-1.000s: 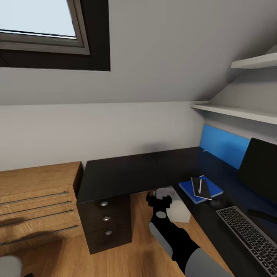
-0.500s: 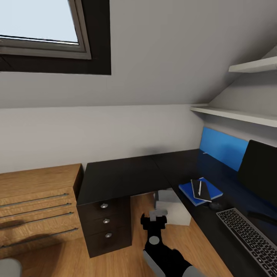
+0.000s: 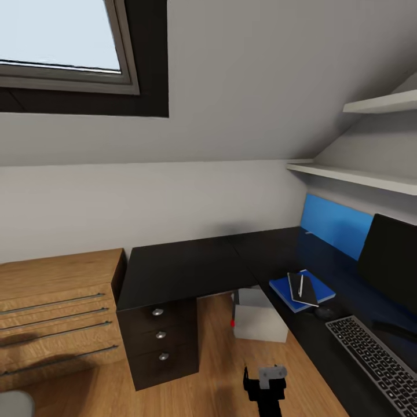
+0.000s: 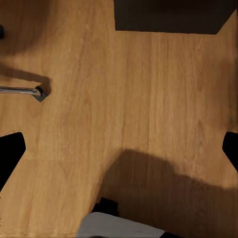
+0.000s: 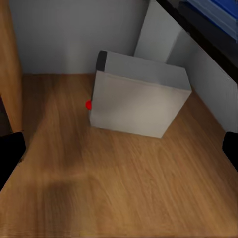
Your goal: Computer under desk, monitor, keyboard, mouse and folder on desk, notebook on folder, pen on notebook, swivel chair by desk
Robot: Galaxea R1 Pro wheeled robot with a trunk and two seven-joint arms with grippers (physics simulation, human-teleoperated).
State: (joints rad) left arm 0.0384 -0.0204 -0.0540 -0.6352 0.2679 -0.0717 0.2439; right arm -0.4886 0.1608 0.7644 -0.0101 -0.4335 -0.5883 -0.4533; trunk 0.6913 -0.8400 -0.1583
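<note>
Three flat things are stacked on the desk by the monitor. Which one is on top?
The pen, a thin silver stick, lies on top. It rests on the dark notebook, which in turn sits on the blue folder, the widest of the three, on the black desk.

A black L-shaped table (image 3: 185, 266) carries a blue folder (image 3: 289, 289), a keyboard (image 3: 376, 359), a mouse (image 3: 328, 313) between them and a monitor (image 3: 394, 260). On the wooden floor (image 3: 214, 370) beneath stands a grey computer (image 3: 258, 321).

Right end effector (image 3: 265, 383) lower and nearer than before, off the computer (image 3: 259, 321).
</note>
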